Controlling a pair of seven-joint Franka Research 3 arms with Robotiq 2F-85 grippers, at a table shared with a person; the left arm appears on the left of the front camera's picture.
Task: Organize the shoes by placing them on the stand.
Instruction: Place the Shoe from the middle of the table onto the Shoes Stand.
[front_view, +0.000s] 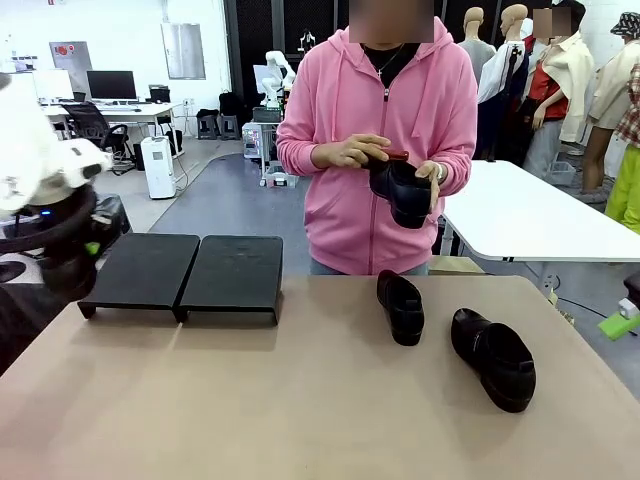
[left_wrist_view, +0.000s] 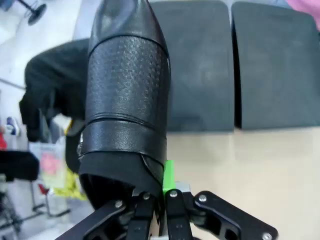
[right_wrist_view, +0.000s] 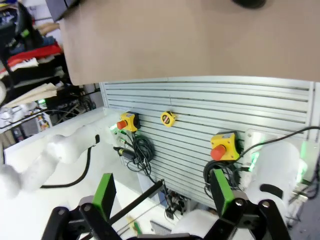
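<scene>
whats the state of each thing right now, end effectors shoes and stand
left end effector, shut on a shoe
gripped shoe, held in the air
right end effector, open, holding nothing
stand, both platforms bare
lifted shoe, in the person's hands
middle shoe, on the table, off the stand
right shoe, on the table, off the stand
</scene>
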